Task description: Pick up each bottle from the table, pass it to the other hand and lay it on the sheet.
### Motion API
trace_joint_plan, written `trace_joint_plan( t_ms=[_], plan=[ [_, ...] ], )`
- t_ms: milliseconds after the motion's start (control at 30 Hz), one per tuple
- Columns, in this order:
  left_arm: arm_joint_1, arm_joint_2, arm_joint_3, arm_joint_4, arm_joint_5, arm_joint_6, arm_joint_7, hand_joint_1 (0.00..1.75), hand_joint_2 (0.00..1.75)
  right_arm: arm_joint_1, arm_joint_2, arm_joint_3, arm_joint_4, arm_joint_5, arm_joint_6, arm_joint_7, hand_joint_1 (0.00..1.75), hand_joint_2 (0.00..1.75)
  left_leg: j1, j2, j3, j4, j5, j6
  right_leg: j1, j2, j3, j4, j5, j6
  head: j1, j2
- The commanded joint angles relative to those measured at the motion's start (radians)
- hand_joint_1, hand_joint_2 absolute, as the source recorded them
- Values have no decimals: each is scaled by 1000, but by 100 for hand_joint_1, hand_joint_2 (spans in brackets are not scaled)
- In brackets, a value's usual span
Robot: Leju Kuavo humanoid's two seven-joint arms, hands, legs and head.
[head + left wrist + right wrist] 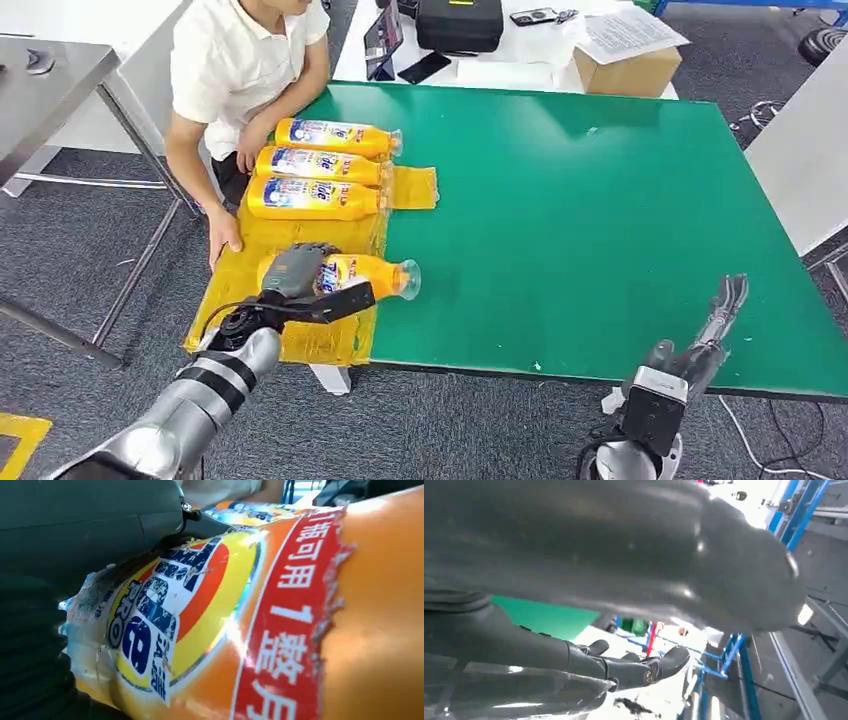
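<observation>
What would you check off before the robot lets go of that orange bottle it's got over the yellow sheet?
1. Bottle in left hand: ok, held.
2. Bottle over yellow sheet: partly; its cap end reaches over the green table.
3. Bottle resting on sheet: cannot tell.
4. Three laid bottles apart from it: ok.
5. Person's hand on the sheet edge nearby: not ok.
6. Right hand empty, off to the side: ok.

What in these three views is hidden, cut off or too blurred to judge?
- Head view: the left hand covers the base end of the fourth bottle, hiding the grip.
- Left wrist view: that bottle's ends run off the picture.
- Right wrist view: the right hand is dark and blurred.
- Head view: the person's face is cut off.
</observation>
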Motion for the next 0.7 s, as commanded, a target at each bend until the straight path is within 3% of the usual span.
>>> trace_joint_plan(
  t_ms=[33, 67, 100, 700],
  plan=[
    [-60, 4, 86, 228, 67, -89, -34, 30, 175, -40, -68, 94, 126, -53, -2, -1, 0, 0, 1, 3, 6, -2, -1, -1, 1, 4, 5, -2, 1, -1, 0, 0],
    [-52, 0, 87, 232, 71, -95, -41, 7, 175, -41, -71, 99, 129, -62, -2, -1, 0, 0, 1, 4, 8, -3, -1, -2, 1, 5, 7, -3, 1, -2, 0, 0],
    [-47, -3, 92, 234, 79, -101, -44, 0, 175, -41, -73, 99, 129, -66, -2, -1, 0, 0, 0, 4, 9, -3, -1, -1, 0, 5, 8, -2, 1, -2, 0, 0],
    [-69, 7, 17, 252, 86, -292, -131, 0, 175, -66, -89, 99, 149, -90, -2, -1, 0, 0, 1, 3, 14, -3, -1, -2, 0, 4, 13, -2, 1, -2, 0, 0]
  ],
)
